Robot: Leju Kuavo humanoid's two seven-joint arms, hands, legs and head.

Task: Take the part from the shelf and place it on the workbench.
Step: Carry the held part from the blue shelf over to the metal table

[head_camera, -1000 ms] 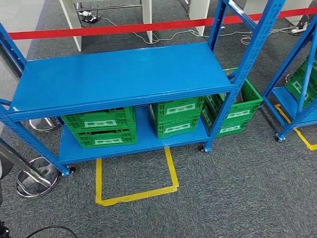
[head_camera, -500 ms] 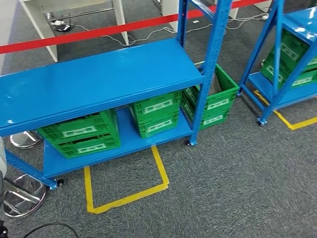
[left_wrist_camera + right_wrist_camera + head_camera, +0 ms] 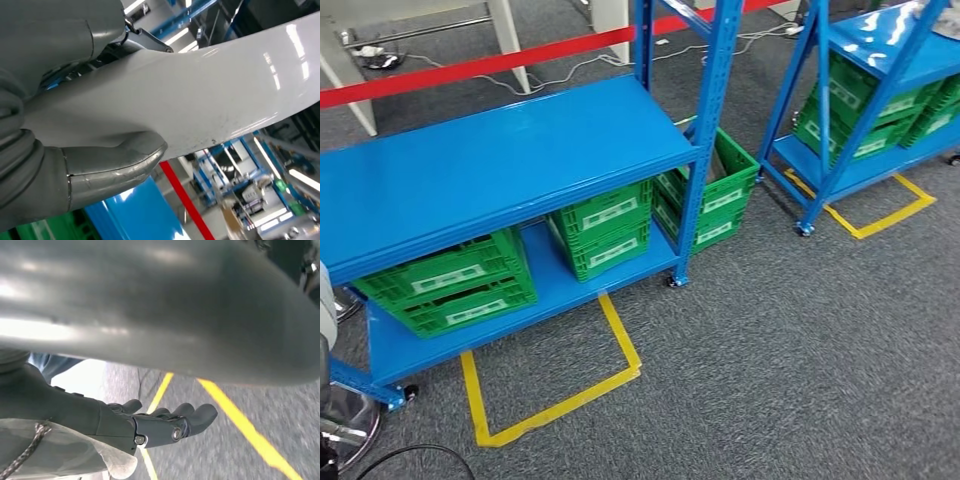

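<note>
In the left wrist view my left hand (image 3: pixel 45 170) holds a large glossy white part (image 3: pixel 211 95); the grey thumb (image 3: pixel 120 160) presses one face and a dark finger (image 3: pixel 147 40) lies on the other. My right hand (image 3: pixel 158 425) hangs over grey carpet with its dark fingers stretched out and nothing in them. The blue shelf (image 3: pixel 493 150) stands ahead at the left of the head view, its top board bare. Green crates (image 3: pixel 448 285) sit on its lower board.
A second blue shelf (image 3: pixel 878 60) with green crates stands at the back right. Another green crate (image 3: pixel 712 195) sits on the floor behind the first shelf's post. Yellow tape (image 3: pixel 546 400) marks squares on the carpet. A red barrier tape (image 3: pixel 471 68) runs behind.
The camera has turned to the right: the first shelf has slid left in the picture and the second shelf has come further into view.
</note>
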